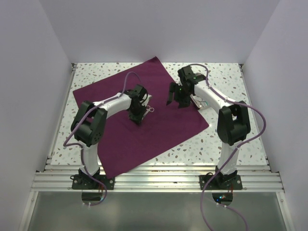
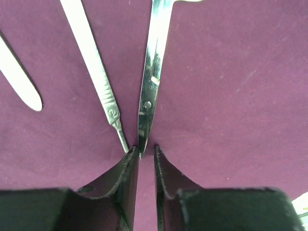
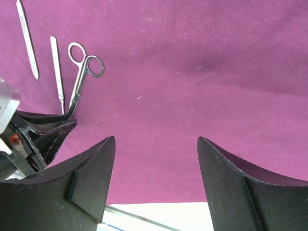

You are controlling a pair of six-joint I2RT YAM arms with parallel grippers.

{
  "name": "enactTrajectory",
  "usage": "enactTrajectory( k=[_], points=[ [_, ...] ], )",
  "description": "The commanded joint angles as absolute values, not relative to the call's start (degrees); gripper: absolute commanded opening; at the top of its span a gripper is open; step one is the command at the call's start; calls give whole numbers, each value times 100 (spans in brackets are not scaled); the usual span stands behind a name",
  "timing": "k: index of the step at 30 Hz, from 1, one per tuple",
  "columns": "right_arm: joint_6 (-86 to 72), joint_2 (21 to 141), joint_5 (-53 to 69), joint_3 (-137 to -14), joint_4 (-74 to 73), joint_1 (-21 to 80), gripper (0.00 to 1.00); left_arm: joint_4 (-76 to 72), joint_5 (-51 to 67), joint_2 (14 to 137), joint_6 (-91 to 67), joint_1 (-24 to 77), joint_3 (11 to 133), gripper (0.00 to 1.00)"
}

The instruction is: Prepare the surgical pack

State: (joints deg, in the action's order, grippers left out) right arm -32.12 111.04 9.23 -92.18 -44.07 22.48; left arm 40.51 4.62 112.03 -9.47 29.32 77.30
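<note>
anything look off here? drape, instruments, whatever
Only the drape: it lies turned diagonally to the table edges, and its near corner runs over the front rail. The scissors and scalpel handle lie flat, side by side, and look intact. Nothing spilled.

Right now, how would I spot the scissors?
On the big purple drape, three slim steel instruments lie side by side by the left tool. The scissors, its tips at that tool, is the only one with two finger rings.
</note>
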Motion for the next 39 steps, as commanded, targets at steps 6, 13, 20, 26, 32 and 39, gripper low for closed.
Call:
enactTrajectory(
  k=[6,13,20,26,32,39],
  points=[
    [-3138,10758,967,-9062,-4307,2233,73,4087,668,11680,-976,2944,8314,12],
    [-3173,10898,1230,-9088,-4298,2241,73,4192,685,11540,-1002,2936,8323,0],
    [-3532,11048,1906,-9079,-3868,2294,78,4377,1281,11198,-1133,2901,8578,0],
    [-4709,11144,2566,-8527,-2807,2408,82,4333,1985,11145,-1380,2725,8736,0],
    [-5659,11083,2636,-7858,-1883,2531,79,4070,2478,11083,-1591,2566,8570,0],
    [-6161,11461,2698,-7778,-1433,2716,75,3929,2733,11057,-1705,2558,8394,0]
  ],
)
